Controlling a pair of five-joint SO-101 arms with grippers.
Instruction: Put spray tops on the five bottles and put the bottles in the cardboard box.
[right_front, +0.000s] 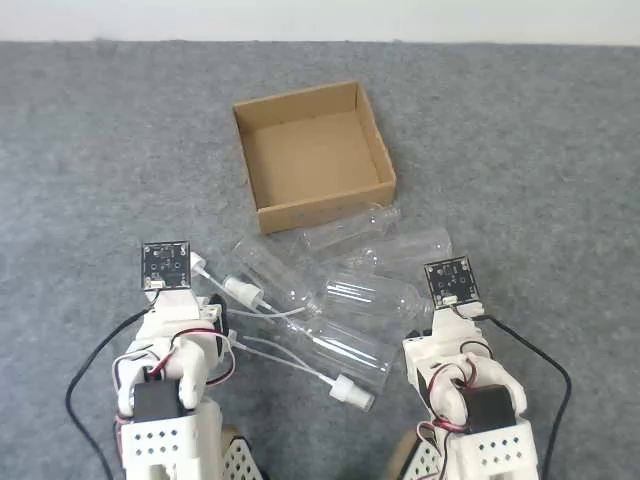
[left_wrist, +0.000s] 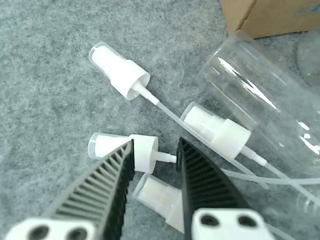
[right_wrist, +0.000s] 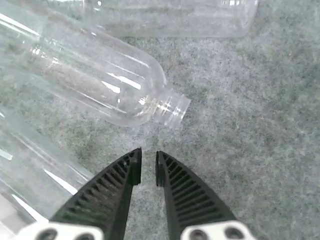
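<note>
- Straddling the thin stem of a spray top (left_wrist: 144, 149) that lies on its side, my left gripper (left_wrist: 155, 151) stands open, one tip on each side and not clamped on it.
- Three more spray tops lie close by on the grey carpet (right_front: 90, 150): one (left_wrist: 120, 75) farther out, one (left_wrist: 217, 131) against a clear bottle (left_wrist: 260, 95), one (left_wrist: 160, 197) partly under my fingers.
- At the middle, toward the far side, the cardboard box (right_front: 310, 155) sits open side up, its bare brown floor showing.
- Five bottles (right_front: 370, 300) lie on their sides on the carpet between the box and my arms; the farthest is just beside the box's front wall.
- Another spray top (right_front: 355, 392) lies by the nearest bottle's end.
- My right gripper (right_wrist: 148, 167) is closed to a slit, holding nothing, with an uncapped bottle's threaded neck (right_wrist: 172, 107) near its tips.
</note>
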